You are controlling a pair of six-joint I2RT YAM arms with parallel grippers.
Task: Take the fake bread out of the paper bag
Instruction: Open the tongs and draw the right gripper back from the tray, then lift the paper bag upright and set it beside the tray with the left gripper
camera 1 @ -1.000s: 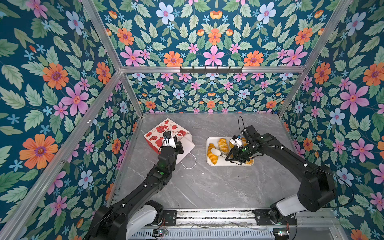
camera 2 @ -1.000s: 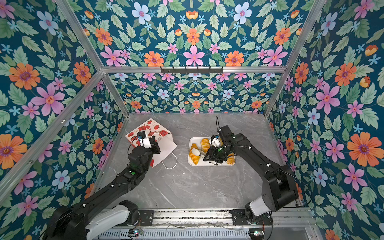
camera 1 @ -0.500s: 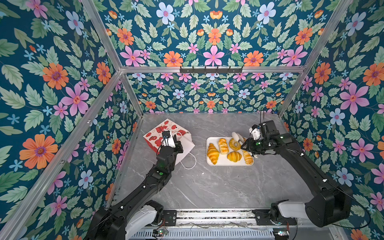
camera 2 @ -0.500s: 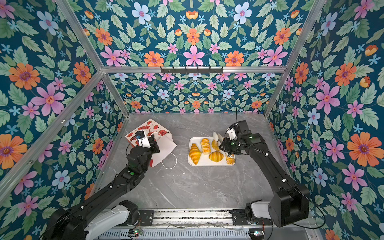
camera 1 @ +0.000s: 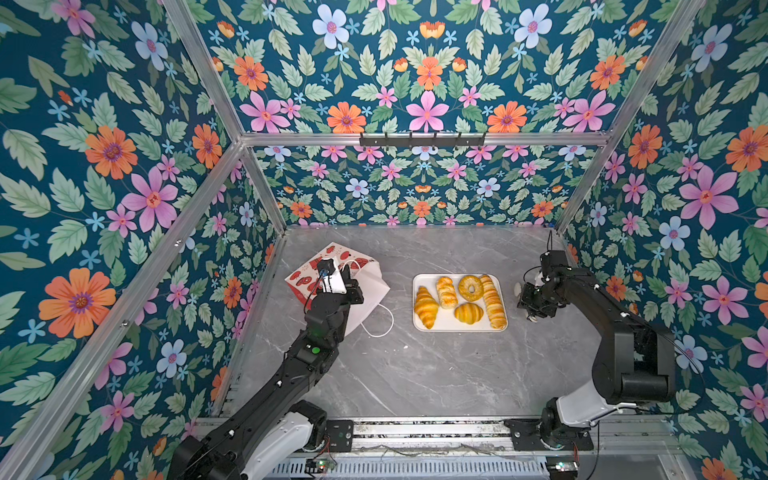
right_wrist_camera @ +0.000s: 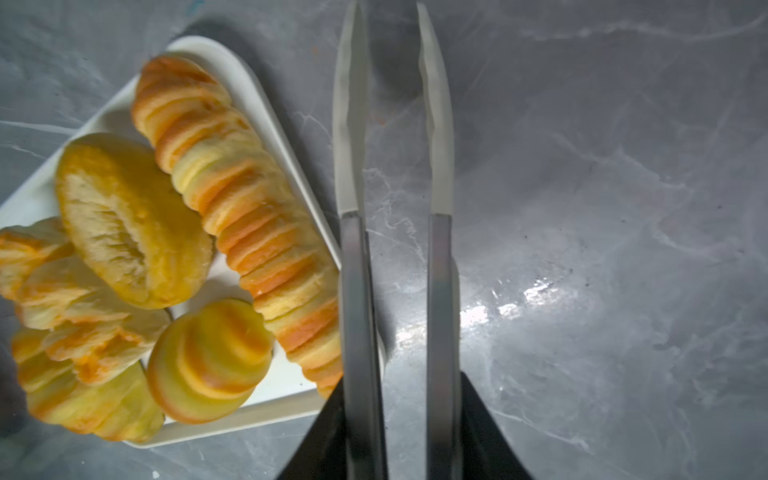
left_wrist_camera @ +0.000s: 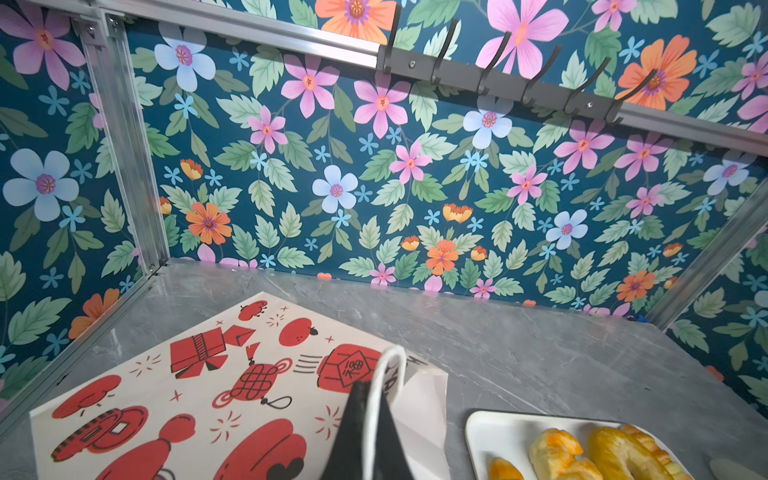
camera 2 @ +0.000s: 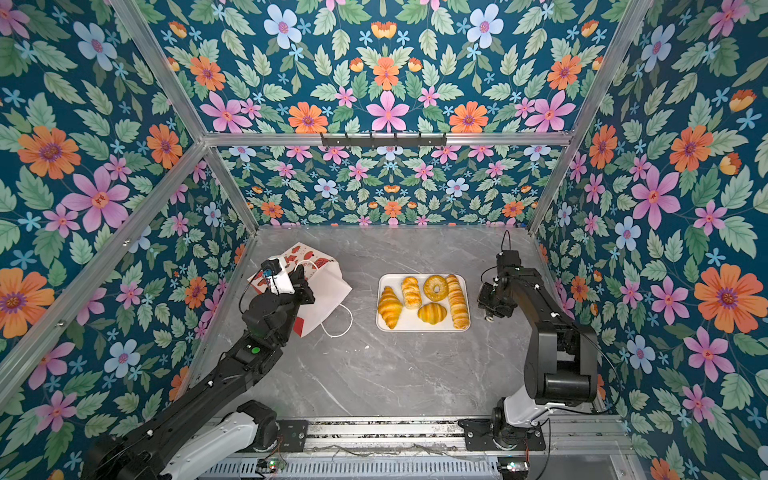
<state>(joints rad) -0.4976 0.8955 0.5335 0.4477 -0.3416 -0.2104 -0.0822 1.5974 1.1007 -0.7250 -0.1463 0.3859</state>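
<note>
All five pieces of the fake bread are out and sit on a white tray in the middle of the grey marble table. The croissant is at the tray's left end. The short twisted roll is just right of it, and the ring donut lies toward the far edge. The small ridged bun is nearer, below the donut, and the long twisted stick runs along the right edge. Left of the tray, well apart from it, the paper bag lies on its side. Its red-patterned bottom points to the far left and its white mouth end faces the near right. The left gripper rests over that white end with its jaws pressed together. In the left wrist view a white cord handle loops up from between them, so it looks pinched there. The other handle trails loose on the table on the near side of the bag. The right gripper hangs just right of the tray, pointing down at bare table. In the right wrist view it holds a pair of tongs whose two arms stand a little apart with nothing between them, and the nearer one runs close along the tray's edge beside the long stick.
</note>
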